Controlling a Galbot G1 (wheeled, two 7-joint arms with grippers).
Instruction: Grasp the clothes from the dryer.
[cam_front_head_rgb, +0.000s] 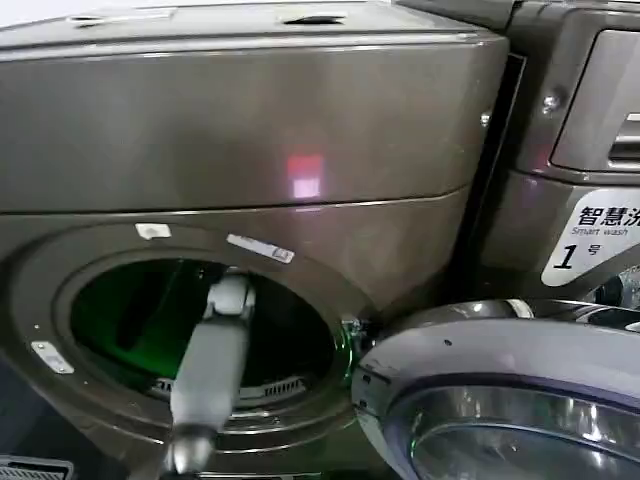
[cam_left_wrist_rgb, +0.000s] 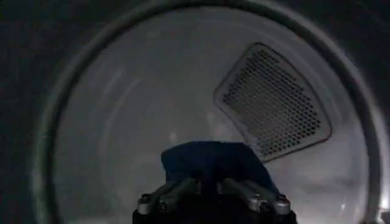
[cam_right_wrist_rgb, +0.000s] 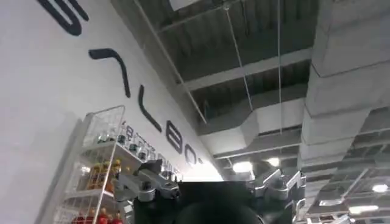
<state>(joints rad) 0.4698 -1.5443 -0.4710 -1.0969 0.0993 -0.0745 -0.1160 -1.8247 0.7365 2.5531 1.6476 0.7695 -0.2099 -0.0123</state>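
Note:
The dryer (cam_front_head_rgb: 250, 150) is a bronze-grey front-loader with its round mouth (cam_front_head_rgb: 200, 320) open. My left arm (cam_front_head_rgb: 215, 360) reaches through the mouth into the dark drum. In the left wrist view the clothes (cam_left_wrist_rgb: 207, 159), a small dark navy bundle, lie low in the drum against its pale back wall. My left gripper (cam_left_wrist_rgb: 210, 182) has its fingers drawn together on the near edge of the bundle. My right gripper (cam_right_wrist_rgb: 210, 185) is away from the machine, pointing up at a ceiling, open with nothing in it.
The dryer's open door (cam_front_head_rgb: 500, 400) hangs at the lower right, close beside the mouth. A second machine panel with a white "1" label (cam_front_head_rgb: 590, 240) stands to the right. A perforated vent panel (cam_left_wrist_rgb: 271, 100) sits on the drum's back wall.

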